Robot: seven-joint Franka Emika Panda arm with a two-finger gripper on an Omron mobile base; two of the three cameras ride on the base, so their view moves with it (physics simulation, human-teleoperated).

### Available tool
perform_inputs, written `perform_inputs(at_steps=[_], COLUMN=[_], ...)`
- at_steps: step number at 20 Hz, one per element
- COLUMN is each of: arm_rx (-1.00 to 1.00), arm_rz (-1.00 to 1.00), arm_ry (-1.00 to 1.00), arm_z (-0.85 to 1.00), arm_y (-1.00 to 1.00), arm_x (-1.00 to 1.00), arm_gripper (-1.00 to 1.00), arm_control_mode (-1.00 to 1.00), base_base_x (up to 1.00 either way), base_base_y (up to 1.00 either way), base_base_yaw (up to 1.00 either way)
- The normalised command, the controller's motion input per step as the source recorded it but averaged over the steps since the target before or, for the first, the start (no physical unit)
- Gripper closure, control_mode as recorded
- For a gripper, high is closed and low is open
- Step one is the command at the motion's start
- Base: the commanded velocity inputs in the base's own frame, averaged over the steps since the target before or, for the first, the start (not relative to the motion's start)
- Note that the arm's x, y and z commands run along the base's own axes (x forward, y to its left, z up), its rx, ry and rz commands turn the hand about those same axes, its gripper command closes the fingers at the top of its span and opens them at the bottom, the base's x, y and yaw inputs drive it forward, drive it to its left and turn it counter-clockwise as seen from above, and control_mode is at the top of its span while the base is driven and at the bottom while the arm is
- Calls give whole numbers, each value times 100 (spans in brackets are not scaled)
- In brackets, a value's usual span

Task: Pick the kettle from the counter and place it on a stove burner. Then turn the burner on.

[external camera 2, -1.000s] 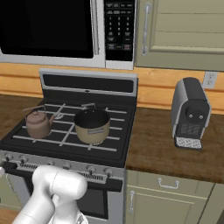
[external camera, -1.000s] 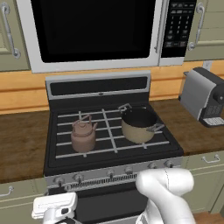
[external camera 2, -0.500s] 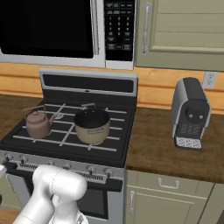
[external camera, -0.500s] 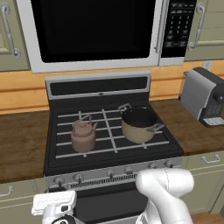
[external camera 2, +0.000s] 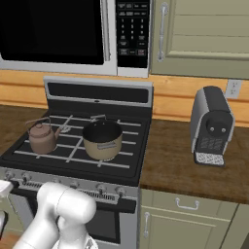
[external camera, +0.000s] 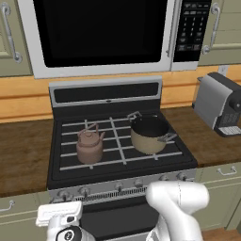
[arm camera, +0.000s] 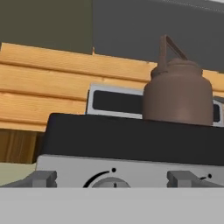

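Observation:
The copper-brown kettle [external camera: 89,146] [external camera 2: 43,137] stands upright on the front-left stove burner [external camera: 75,157] of the black stovetop, its ring hidden beneath it. In the hand view the kettle [arm camera: 177,94] rises above the stove's front edge, to the right. My gripper [external camera: 59,209] [external camera 2: 4,187] hangs low in front of the stove's left end, below the knob row. It is open [arm camera: 113,178], with a grey fingertip [arm camera: 41,178] on each side of a round knob [arm camera: 109,183]. Nothing is held. The wooden counter [external camera: 23,153] lies left of the stove.
A tan pot [external camera: 148,134] with a dark inside sits on the front-right burner. A grey coffee machine [external camera: 219,101] stands on the right counter. A microwave [external camera: 99,33] hangs above the stove. Several knobs [external camera: 136,182] line the stove's front panel.
The hand has edged slightly upward toward the stove's knob row. Kettle and pot have not moved.

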Motion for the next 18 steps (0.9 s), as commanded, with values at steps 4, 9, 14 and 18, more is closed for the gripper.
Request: perform_inputs(at_steps=[4,9,14,18], arm_rx=[0,0,0,0], arm_rz=[0,0,0,0], arm_ry=[0,0,0,0], arm_z=[-28,-28,-25,-4], arm_y=[0,2,13,22], arm_x=[28,26,25,16], arm_gripper=[-100,-100,-100,-100], arm_control_mode=[-100,-100,-100,-100], base_base_x=[0,0,0,0], base_base_y=[0,0,0,0], base_base_yaw=[0,0,0,0])
